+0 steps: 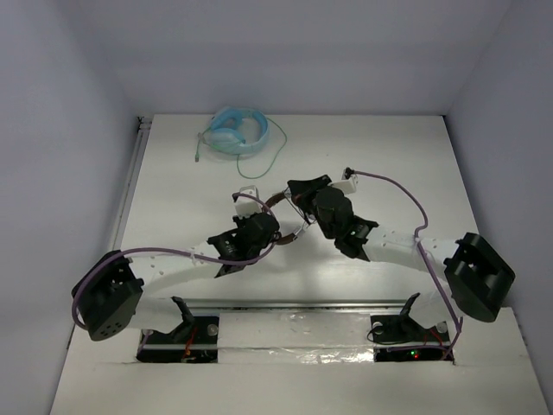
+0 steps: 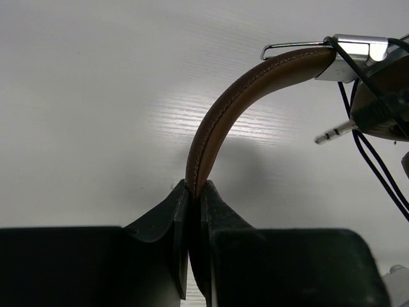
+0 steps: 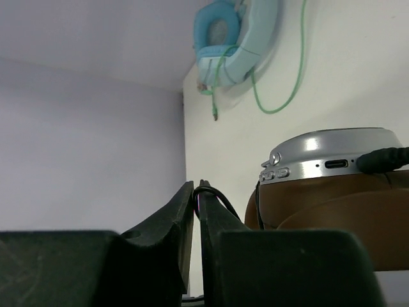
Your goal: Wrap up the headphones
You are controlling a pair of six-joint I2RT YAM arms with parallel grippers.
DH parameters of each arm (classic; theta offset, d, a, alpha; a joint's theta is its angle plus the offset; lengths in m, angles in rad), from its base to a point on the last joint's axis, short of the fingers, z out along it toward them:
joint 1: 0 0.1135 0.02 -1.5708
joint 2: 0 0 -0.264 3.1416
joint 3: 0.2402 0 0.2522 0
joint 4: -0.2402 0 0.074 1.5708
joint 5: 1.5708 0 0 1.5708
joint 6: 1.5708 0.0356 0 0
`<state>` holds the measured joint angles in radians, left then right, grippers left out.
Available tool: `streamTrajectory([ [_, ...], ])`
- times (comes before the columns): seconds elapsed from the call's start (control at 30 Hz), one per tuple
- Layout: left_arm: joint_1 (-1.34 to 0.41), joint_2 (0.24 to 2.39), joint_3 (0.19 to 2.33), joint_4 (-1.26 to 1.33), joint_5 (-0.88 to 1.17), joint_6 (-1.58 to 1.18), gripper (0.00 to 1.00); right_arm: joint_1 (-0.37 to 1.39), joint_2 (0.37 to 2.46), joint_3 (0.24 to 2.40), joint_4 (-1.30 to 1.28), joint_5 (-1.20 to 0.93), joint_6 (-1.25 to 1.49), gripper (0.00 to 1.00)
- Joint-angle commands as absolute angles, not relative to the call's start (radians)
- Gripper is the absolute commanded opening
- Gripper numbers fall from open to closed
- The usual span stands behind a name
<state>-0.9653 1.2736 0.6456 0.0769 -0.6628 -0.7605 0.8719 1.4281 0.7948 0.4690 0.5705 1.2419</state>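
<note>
The headphones sit mid-table between my two grippers, mostly hidden under them in the top view [image 1: 278,201]. My left gripper [image 2: 194,187] is shut on the brown headband [image 2: 236,96], which arcs up to a silver earcup bracket [image 2: 358,54]. The thin dark cable [image 2: 377,166] and its silver jack plug [image 2: 332,133] hang by that earcup. My right gripper [image 3: 197,187] is shut on a loop of the dark cable [image 3: 220,195], beside the silver earcup [image 3: 332,157] with its brown ear pad [image 3: 332,211].
Light blue headphones [image 1: 235,131] with a green cable [image 1: 278,147] lie at the back of the white table, also in the right wrist view [image 3: 233,41]. Grey walls enclose the table on three sides. The arm bases stand at the near edge.
</note>
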Motion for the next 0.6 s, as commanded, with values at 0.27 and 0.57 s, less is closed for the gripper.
streamTrajectory([
  [0.27,-1.0,1.272,0.749,0.028,-0.577,-0.746,0.0,0.864,1.496,0.94,0.362,0.66,1.25,0.29],
  [0.57,-1.0,1.235,0.764,0.002,-0.486,-0.741,0.0,0.819,1.562,0.969,0.336,0.548,1.194,0.31],
])
